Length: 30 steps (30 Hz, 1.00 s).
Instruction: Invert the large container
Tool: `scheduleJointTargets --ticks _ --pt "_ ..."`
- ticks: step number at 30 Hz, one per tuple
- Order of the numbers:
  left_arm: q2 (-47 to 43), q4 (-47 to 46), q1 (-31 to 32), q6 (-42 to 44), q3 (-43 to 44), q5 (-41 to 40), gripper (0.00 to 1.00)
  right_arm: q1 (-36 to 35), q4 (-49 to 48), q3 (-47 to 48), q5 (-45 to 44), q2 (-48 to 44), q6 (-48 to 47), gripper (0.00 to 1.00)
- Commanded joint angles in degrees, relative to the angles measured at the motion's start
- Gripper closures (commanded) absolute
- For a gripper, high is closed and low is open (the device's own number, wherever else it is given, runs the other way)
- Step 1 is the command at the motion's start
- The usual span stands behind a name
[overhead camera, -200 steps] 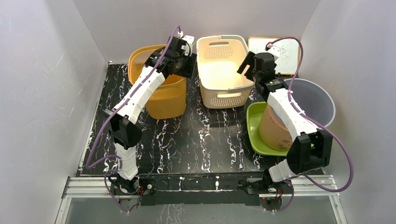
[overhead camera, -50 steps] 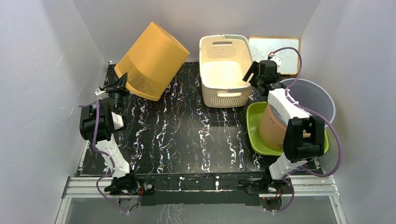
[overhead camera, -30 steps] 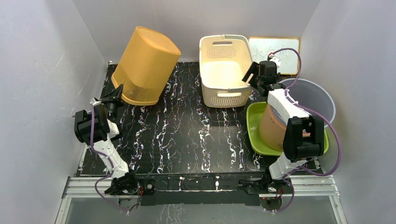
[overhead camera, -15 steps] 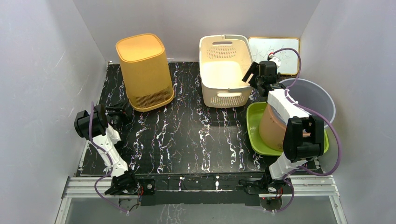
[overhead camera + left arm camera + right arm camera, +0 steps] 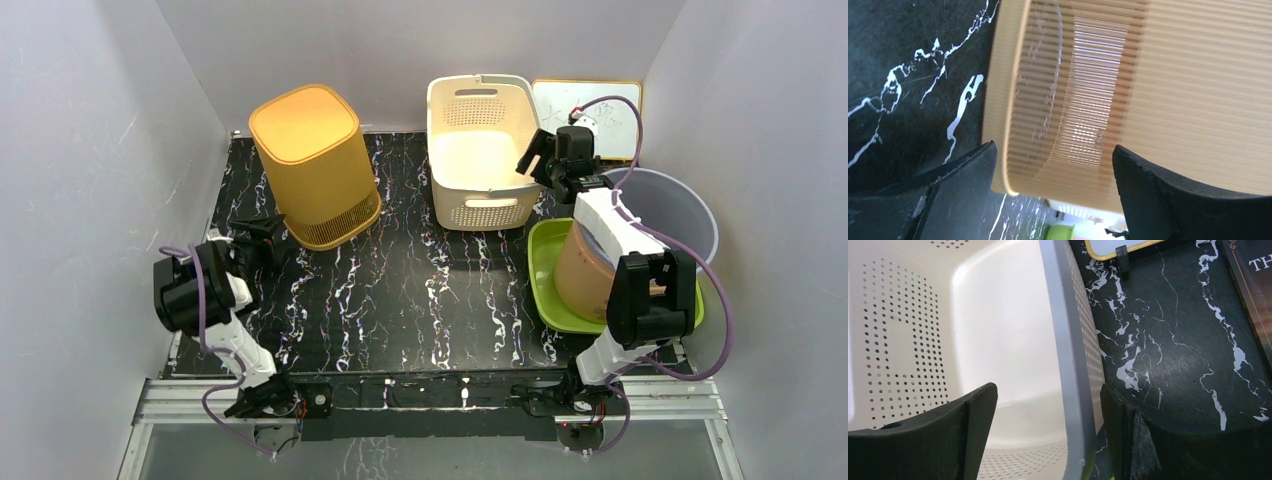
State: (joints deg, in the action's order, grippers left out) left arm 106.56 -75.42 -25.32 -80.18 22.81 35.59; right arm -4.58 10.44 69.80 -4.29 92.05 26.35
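Here, nearest us, our left tool (image 5: 262, 240) gapes wide and empty; just beyond it the orange container (image 5: 315, 165) stands mouth-down on the table (image 5: 420, 290), long axis upright. Farther right, our right tool (image 5: 548, 160), also wide, straddles the rim of a white basket (image 5: 478, 130).

You see one orange container (image 5: 315, 170), one cream basket (image 5: 478, 212), one tan bucket with a grey inside (image 5: 690, 215), one green tray (image 5: 545, 270) and one whiteboard (image 5: 560, 105).

Ribbed, slightly translucent orange plastic container (image 5: 318, 170); smooth cream plastic basket (image 5: 484, 213) with perforated walls; matt black marble-patterned table (image 5: 420, 290).
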Motion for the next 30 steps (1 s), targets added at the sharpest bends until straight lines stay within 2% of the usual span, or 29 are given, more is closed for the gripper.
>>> scheduleJointTargets --ticks 1,4,6,12,17,24,30 --pt "-14.3 35.7 -0.7 20.1 4.9 -3.5 0.16 -1.0 -0.3 4.5 2.6 -3.1 -2.7 0.26" --pt "-23.1 57.4 -0.7 28.0 10.9 -12.1 0.13 -2.9 1.2 7.1 3.7 -2.3 -4.3 0.26" --pt "-26.9 67.4 -0.7 31.7 15.5 -15.3 0.12 -4.9 2.2 9.3 3.8 -1.5 -5.5 0.26" --pt "-33.2 84.7 -0.8 41.4 28.4 -19.3 0.13 -14.8 6.8 18.5 5.2 2.7 -9.2 0.27" --pt "-36.0 90.9 -0.7 47.4 35.1 -17.9 0.13 -22.7 8.2 22.7 2.8 4.6 -11.1 0.27" --pt "-37.2 94.4 -0.8 51.5 40.0 -14.8 0.13 -23.1 7.6 16.4 -10.2 -0.2 -9.5 0.25" --pt "-39.4 91.1 -0.7 49.4 43.8 -8.5 0.13 -23.1 6.8 15.2 -7.8 -3.9 -10.1 0.25"
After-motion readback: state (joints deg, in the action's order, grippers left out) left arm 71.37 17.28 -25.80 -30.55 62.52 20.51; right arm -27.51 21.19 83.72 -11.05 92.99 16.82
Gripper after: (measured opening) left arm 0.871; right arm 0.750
